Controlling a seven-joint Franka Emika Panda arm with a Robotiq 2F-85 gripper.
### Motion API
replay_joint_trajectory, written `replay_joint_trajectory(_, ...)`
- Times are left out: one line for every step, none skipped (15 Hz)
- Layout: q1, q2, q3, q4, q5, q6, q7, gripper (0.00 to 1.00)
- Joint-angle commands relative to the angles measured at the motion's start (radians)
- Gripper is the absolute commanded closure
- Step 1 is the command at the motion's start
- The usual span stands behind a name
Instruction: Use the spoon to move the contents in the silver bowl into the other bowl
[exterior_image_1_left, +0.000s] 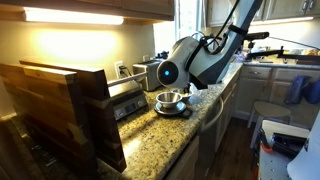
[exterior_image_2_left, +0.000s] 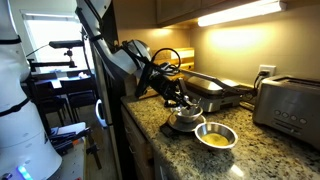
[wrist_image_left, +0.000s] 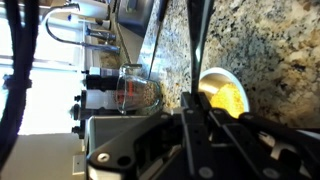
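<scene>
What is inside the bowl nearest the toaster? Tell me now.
The bowl holds something yellow, too blurred to name. It covers the bottom, so nothing beneath shows.

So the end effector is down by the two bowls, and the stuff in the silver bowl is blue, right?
Not blue: the contents of the silver bowl are yellow, as an exterior view shows. The end effector is indeed down by it and the other bowl.
</scene>
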Motion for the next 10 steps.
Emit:
replay_joint_trajectory(-0.045,-0.031,-0.041,0.010,0.017,0.034,0.004,0.93)
replay_joint_trajectory(-0.057,-0.030,-0.052,0.020,0.023,0.041,0.001,0.93)
replay_joint_trajectory(-0.070,-0.028,-0.064,0.030,0.031,0.053,-0.004,0.93)
replay_joint_trajectory(-0.087,-0.027,-0.078,0.042,0.042,0.075,-0.012,0.93)
replay_joint_trajectory(-0.107,-0.027,-0.094,0.053,0.058,0.114,-0.027,0.93)
replay_joint_trajectory(-0.124,-0.024,-0.108,0.065,0.071,0.145,-0.036,0.93)
replay_joint_trajectory(-0.144,-0.021,-0.125,0.080,0.091,0.190,-0.055,0.93)
replay_joint_trajectory(-0.160,-0.017,-0.140,0.093,0.106,0.223,-0.073,0.93)
replay_joint_trajectory(-0.177,-0.014,-0.156,0.107,0.128,0.260,-0.096,0.93)
replay_joint_trajectory(-0.192,-0.009,-0.170,0.122,0.149,0.290,-0.121,0.93)
